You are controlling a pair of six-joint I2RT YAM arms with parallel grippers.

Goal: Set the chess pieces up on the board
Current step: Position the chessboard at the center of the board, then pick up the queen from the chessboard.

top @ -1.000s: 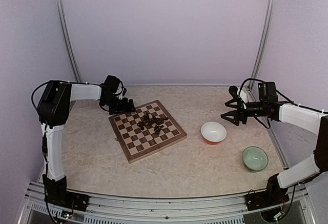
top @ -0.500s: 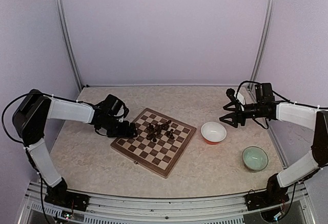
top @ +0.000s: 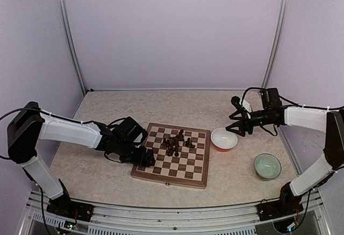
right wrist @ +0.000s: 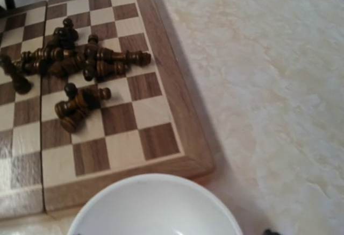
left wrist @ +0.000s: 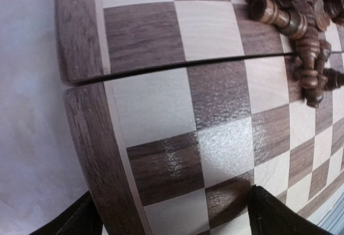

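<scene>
Forearm point(top: 70, 131) low; left pincer point(top: 145, 158) straddling board point(top: 185, 163) edge.

Overhead, the chess pieces point(top: 176, 143) blur into one heap, types unreadable; right wrist view crops the white bowl point(right wrist: 156, 205) at the bottom.

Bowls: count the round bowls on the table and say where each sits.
2. A white round bowl sits right of the checkered wooden chessboard; a pale green round bowl sits further right and closer to the camera. None seems hidden.
</scene>
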